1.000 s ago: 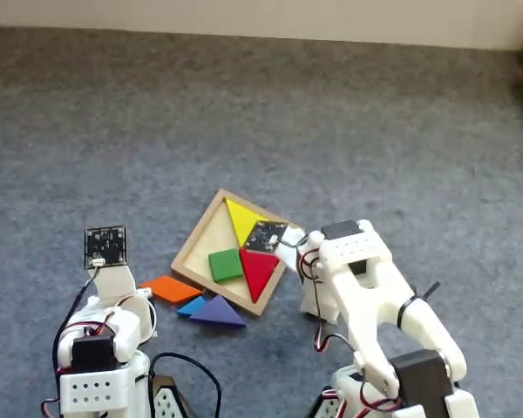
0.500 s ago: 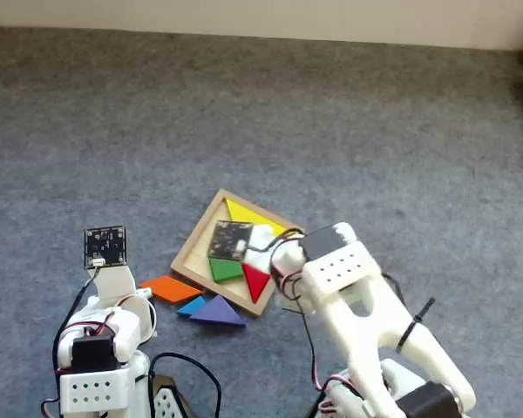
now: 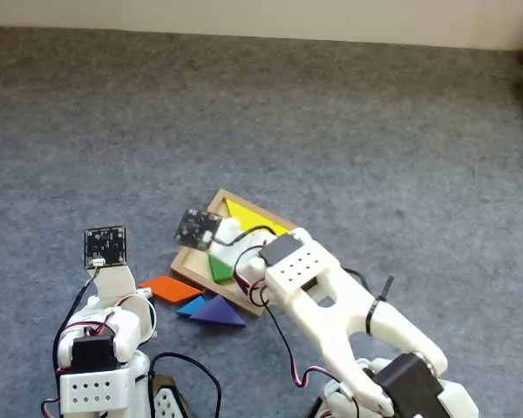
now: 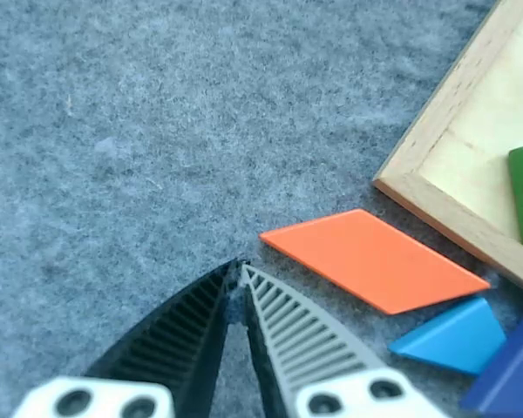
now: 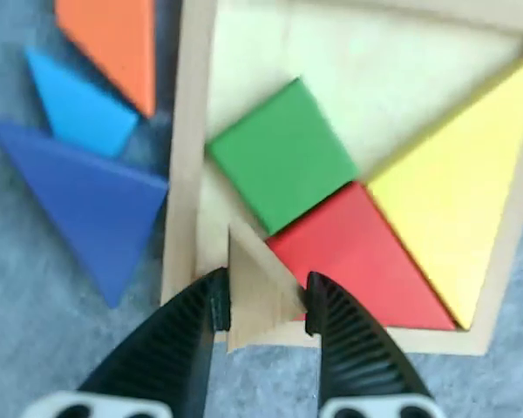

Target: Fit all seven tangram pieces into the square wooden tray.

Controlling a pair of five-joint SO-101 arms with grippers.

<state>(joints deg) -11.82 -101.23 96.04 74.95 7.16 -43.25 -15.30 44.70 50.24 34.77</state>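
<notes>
Plainly, the square wooden tray (image 5: 185, 131) lies under the right claw (image 5: 268, 292), with a corner of its rail beneath the fingertips. Inside the tray, ahead of the claw, the large yellow triangle (image 5: 453, 218) and large red triangle (image 5: 357, 252) sit edge to edge, the red one close by one finger. Outside the rail, toward the left arm, lies the blue-violet medium triangle (image 5: 96, 205). The green square (image 5: 283, 157) sits just beyond the tips, against the red triangle. The orange parallelogram (image 5: 113, 39) and small light-blue triangle (image 5: 74, 104) lie farther along that rail.

The right claw is clamped on a small wood-coloured triangle (image 5: 248, 313) that straddles the rail. Let go here, it would likely perch tilted on the wood. Pushed down, it could jam or shove the red triangle and green square. The left claw (image 4: 241, 274), fingers together, rests on the carpet, with the parallelogram just ahead.
</notes>
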